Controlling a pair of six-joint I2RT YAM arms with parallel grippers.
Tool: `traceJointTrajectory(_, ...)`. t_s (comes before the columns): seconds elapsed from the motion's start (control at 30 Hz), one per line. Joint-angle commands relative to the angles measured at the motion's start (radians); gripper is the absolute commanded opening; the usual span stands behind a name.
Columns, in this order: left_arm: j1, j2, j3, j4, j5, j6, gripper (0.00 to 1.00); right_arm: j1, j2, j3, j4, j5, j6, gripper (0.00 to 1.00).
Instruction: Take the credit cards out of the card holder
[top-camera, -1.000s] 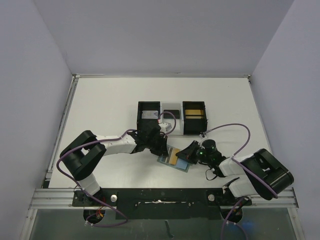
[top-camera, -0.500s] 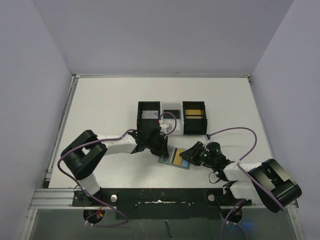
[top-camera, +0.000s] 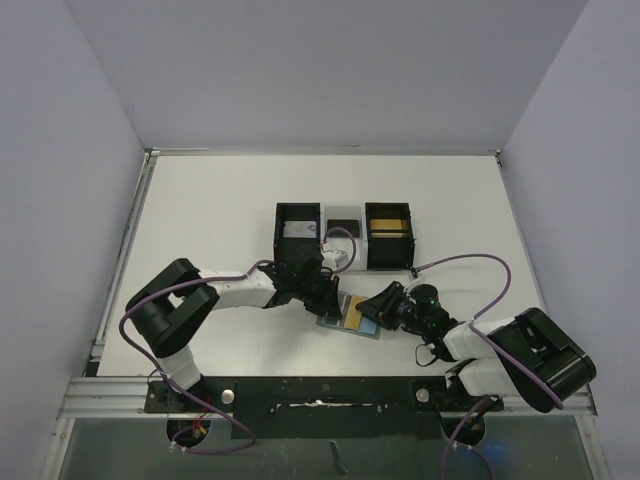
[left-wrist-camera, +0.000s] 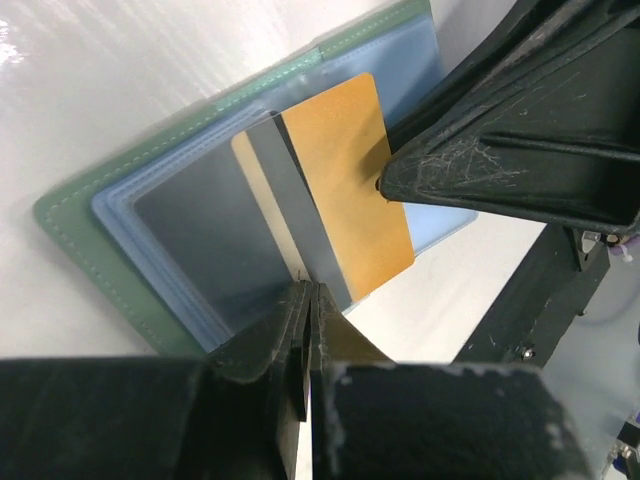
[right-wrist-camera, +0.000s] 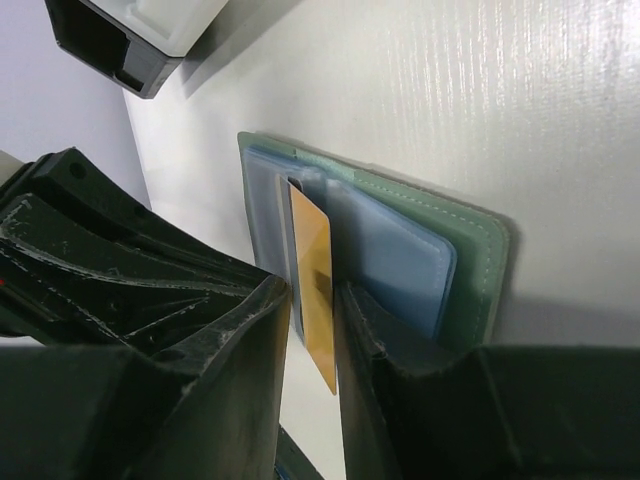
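The card holder (top-camera: 330, 322) lies open on the table, grey-green outside with pale blue pockets; it also shows in the left wrist view (left-wrist-camera: 90, 215) and the right wrist view (right-wrist-camera: 470, 260). A gold card (top-camera: 353, 315) with a grey stripe sticks halfway out of a pocket (left-wrist-camera: 345, 190). My left gripper (top-camera: 328, 298) is shut, its tips (left-wrist-camera: 307, 295) pressed down on the holder beside the card. My right gripper (top-camera: 378, 308) has its jaws (right-wrist-camera: 312, 292) slightly open on either side of the gold card (right-wrist-camera: 312, 250).
A black-and-clear three-compartment tray (top-camera: 343, 235) stands just behind the holder, with a grey card in its left compartment (top-camera: 298, 230) and a gold one in its right (top-camera: 388, 225). My left arm's wrist camera shows in the right wrist view (right-wrist-camera: 130, 40). Purple cables loop beside both arms.
My right gripper has opened slightly at the holder, its jaws on either side of the gold card. My left gripper has stayed pressed on the holder.
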Motion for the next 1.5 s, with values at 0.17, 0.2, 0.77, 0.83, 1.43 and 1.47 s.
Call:
traceJointTrajectory(0.17, -0.011, 0.044, -0.017, 0.063, 0.025, 0.017, 0.00, 0.010, 0.046, 0.044, 0.123, -0.053, -0.040, 0.23)
traceJointTrajectory(0.2, -0.011, 0.040, -0.021, 0.063, 0.020, 0.017, 0.00, 0.010, 0.057, 0.050, 0.121, -0.063, -0.050, 0.21)
traceJointTrajectory(0.77, -0.012, 0.031, -0.017, 0.044, -0.014, 0.011, 0.00, 0.024, -0.019, 0.062, -0.024, -0.063, -0.094, 0.20)
traceJointTrajectory(0.83, -0.011, 0.029, -0.016, 0.045, -0.015, 0.010, 0.00, 0.027, -0.012, 0.066, -0.032, -0.064, -0.098, 0.15)
traceJointTrajectory(1.43, -0.010, -0.069, -0.015, 0.007, -0.081, 0.018, 0.00, -0.032, -0.242, 0.146, -0.452, 0.001, -0.254, 0.00)
traceJointTrajectory(1.47, -0.010, -0.074, -0.015, 0.006, -0.089, 0.019, 0.00, -0.035, -0.269, 0.152, -0.490, 0.002, -0.265, 0.00)
